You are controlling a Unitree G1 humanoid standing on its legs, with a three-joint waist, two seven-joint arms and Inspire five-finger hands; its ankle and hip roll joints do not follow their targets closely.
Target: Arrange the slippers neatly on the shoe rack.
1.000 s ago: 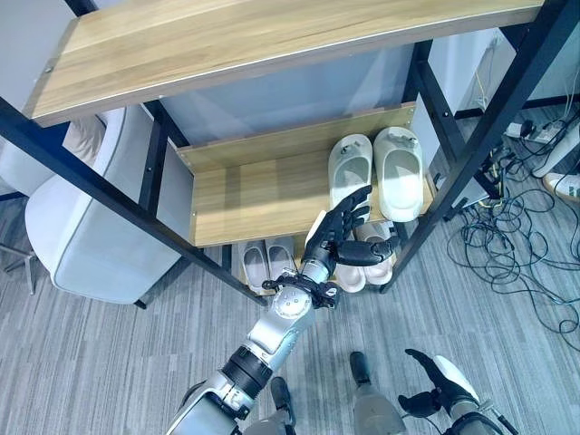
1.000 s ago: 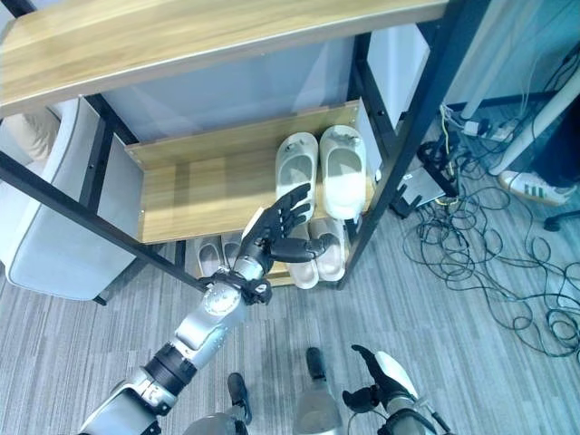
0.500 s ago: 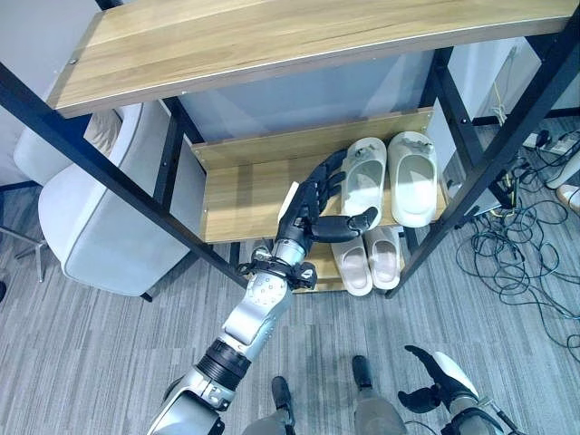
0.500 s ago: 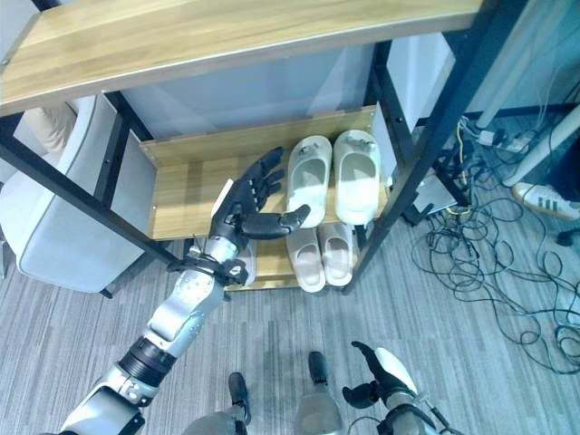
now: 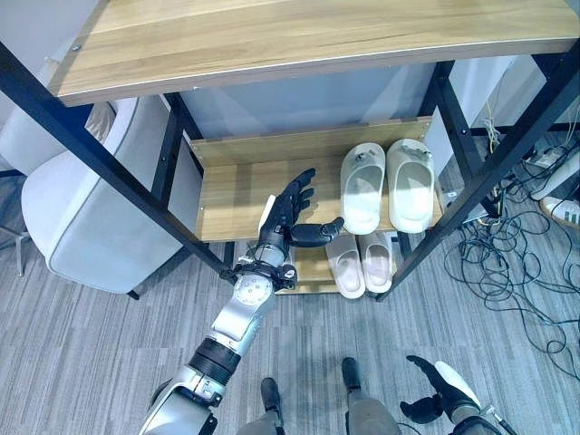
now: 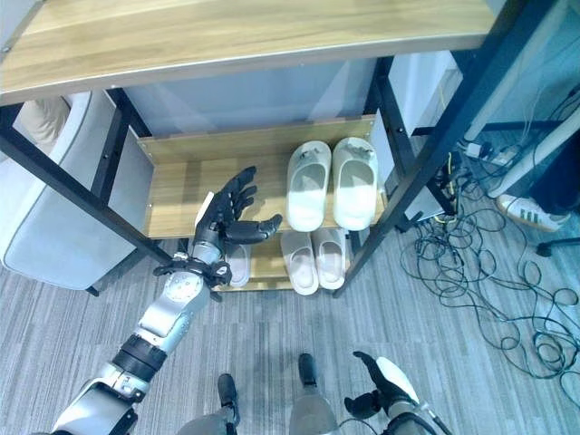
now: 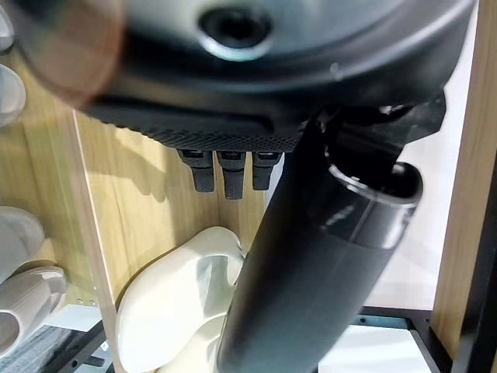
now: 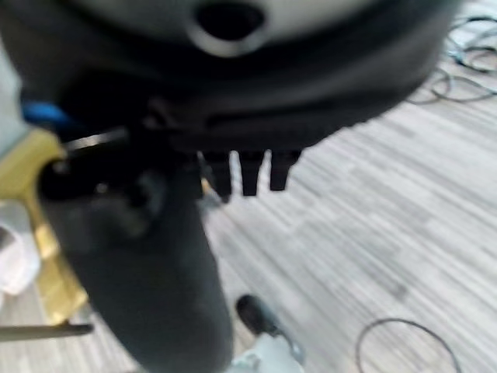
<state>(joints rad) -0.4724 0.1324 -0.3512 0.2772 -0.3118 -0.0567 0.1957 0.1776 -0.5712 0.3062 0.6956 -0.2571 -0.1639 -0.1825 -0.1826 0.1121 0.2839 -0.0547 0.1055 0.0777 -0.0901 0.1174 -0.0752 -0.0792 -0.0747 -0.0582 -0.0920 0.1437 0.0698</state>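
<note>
A pale white pair of slippers point(image 5: 362, 186) point(image 5: 410, 181) lies side by side at the right end of the rack's middle shelf point(image 5: 236, 195). On the bottom shelf below them lies a beige pair point(image 5: 347, 263) point(image 5: 376, 258), and a grey slipper point(image 6: 237, 265) peeks out beside my left wrist. My left hand point(image 5: 288, 213) hovers open and empty before the middle shelf, left of the white pair. In the left wrist view a pale slipper point(image 7: 178, 303) shows past the thumb. My right hand point(image 5: 435, 399) hangs open low over the floor.
The rack's wide top shelf point(image 5: 272, 36) overhangs the work, with black slanted posts point(image 5: 118, 172) point(image 5: 489, 154) at both sides. A grey armchair point(image 5: 82, 227) stands to the left. Tangled cables point(image 5: 507, 263) and a person's white shoe point(image 6: 530, 213) lie on the floor at right.
My left hand has drawn leftward away from the white slippers, staying open and empty. The camera has shifted somewhat. The slippers have not moved.
</note>
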